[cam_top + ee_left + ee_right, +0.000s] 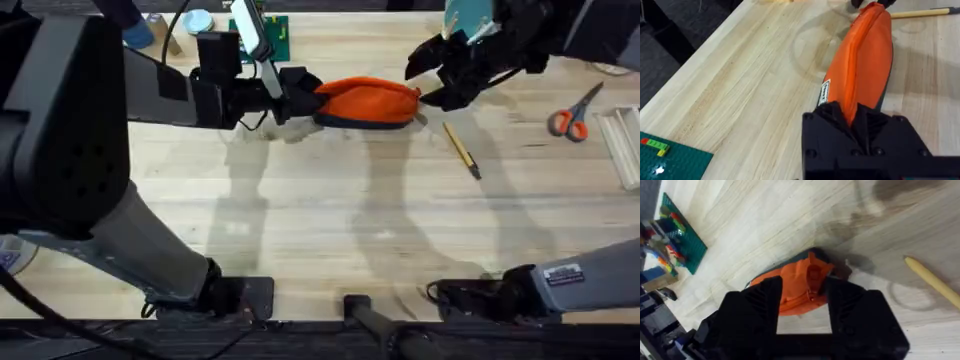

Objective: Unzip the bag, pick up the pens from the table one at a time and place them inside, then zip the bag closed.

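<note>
The orange bag (pixel 370 100) lies on its dark base strip at the far middle of the wooden table (pixel 320 210). My left gripper (pixel 300 100) is shut on the bag's left end; in the left wrist view its black fingers (pixel 825 125) pinch the orange fabric (pixel 865 55). My right gripper (pixel 432 80) is open at the bag's right end, and its fingers (pixel 765 305) straddle the orange zipper pull (pixel 812 275) without closing on it. A thin yellow-tan pen (pixel 462 150) with a dark end lies on the table just right of the bag and shows again as the pen (pixel 935 282).
Orange-handled scissors (pixel 572 118) lie at the far right beside a white object (pixel 625 140) at the table's edge. A green baseplate (pixel 268 35) with small bricks sits behind the bag, near the left arm. Bare wood stretches in front of the bag.
</note>
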Controlling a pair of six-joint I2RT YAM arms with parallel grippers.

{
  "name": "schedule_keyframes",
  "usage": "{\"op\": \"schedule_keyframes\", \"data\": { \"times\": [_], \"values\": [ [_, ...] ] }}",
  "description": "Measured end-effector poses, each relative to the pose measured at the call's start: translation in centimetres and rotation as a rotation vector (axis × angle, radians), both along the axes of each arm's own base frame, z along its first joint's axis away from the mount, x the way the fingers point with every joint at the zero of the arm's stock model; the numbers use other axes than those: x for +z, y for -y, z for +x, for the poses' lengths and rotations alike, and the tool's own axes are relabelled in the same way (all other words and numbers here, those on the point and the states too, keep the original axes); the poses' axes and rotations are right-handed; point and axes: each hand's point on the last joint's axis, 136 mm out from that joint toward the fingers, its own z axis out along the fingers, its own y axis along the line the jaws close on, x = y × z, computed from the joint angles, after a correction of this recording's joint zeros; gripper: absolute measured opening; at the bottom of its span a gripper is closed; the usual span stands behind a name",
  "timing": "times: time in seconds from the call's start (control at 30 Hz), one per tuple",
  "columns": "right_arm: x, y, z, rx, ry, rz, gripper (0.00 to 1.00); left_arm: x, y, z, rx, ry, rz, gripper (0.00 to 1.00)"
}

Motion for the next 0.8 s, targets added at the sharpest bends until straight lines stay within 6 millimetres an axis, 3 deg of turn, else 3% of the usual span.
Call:
{"op": "schedule_keyframes", "data": {
  "times": [0.3, 0.5, 0.8],
  "values": [
    [-0.18, 0.02, -0.04, 0.000, -0.006, -0.001, 0.329, 0.00, 0.00, 0.00, 0.000, 0.000, 0.000, 0.042],
    [-0.45, 0.19, -0.07, -0.005, -0.013, -0.010, 0.050, -0.01, -0.04, 0.06, 0.003, 0.001, 0.002, 0.042],
    [-0.46, 0.23, -0.07, -0.006, -0.013, -0.011, 0.034, 0.00, -0.05, 0.08, 0.003, 0.002, 0.002, 0.042]
  ]
}}
